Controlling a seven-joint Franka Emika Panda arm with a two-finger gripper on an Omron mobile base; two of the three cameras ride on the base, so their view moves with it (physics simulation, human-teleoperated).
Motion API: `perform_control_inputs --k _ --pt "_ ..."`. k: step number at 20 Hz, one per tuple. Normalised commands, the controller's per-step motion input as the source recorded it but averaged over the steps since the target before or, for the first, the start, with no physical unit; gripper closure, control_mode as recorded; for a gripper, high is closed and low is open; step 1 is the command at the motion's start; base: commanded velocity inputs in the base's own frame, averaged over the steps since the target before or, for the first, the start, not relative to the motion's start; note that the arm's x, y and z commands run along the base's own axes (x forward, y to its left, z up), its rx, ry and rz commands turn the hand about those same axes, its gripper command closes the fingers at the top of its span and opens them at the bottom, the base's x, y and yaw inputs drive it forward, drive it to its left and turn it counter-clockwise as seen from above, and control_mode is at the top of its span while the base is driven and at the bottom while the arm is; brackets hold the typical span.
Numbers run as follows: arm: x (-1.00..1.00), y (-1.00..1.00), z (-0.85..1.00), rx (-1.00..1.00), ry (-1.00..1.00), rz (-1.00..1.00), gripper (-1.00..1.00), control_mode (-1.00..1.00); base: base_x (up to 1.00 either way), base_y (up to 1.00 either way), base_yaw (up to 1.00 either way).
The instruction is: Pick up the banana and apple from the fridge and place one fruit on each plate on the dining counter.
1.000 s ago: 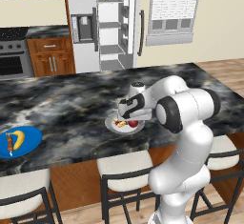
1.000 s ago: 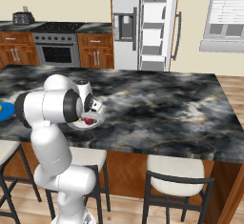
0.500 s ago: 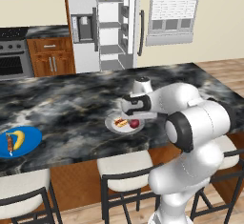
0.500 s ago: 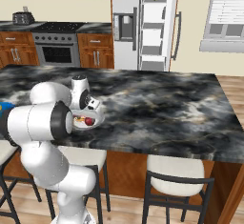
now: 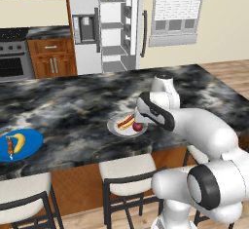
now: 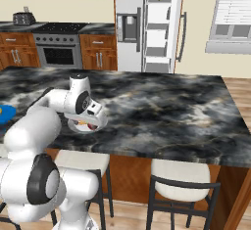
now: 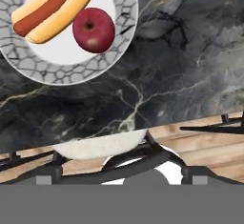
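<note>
The dark red apple (image 5: pixel 138 126) (image 7: pixel 93 30) lies on the pale white-grey plate (image 5: pixel 115 128) (image 7: pixel 28 66) (image 6: pixel 78 127), beside a hot dog (image 5: pixel 125 121) (image 7: pixel 50 11). My gripper (image 5: pixel 141 115) (image 6: pixel 96 120) (image 7: pixel 122 180) hovers just above the plate's near side, open, with nothing between its fingers and clear of the apple. The yellow banana (image 5: pixel 19 142) rests on the blue plate (image 5: pixel 29 150) at the left end of the dining counter (image 5: pixel 63 111) (image 6: pixel 162 111). The fridge (image 5: pixel 112 23) (image 6: pixel 152 23) stands behind with one door open.
A thin brown stick of food (image 5: pixel 9 146) shares the blue plate with the banana. Stools (image 5: pixel 121 169) (image 6: pixel 179 185) (image 7: pixel 100 144) line the counter's near edge. A stove (image 6: pixel 59 53) and wooden cabinets stand left of the fridge. The counter's right half is bare marble.
The gripper has opened and drawn back from the pale plate, leaving the apple lying there. The arm's elbow has swung out toward the right of the left base view.
</note>
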Motion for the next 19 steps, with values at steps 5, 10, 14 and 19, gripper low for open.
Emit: perform_control_inputs --k 5,10,14,19 --pt "-0.88 -0.04 0.72 0.03 0.0 0.0 -1.0 -1.0 0.0 0.0 0.0" --pt "-0.95 0.0 0.75 0.01 0.0 0.0 -1.0 -1.0 0.0 0.0 0.0" --pt "-0.87 0.0 0.64 0.0 -0.06 0.0 -1.0 -1.0 0.0 0.0 0.0" --pt "-0.64 0.0 0.52 0.0 -0.11 0.0 -1.0 -1.0 0.0 0.0 0.0"
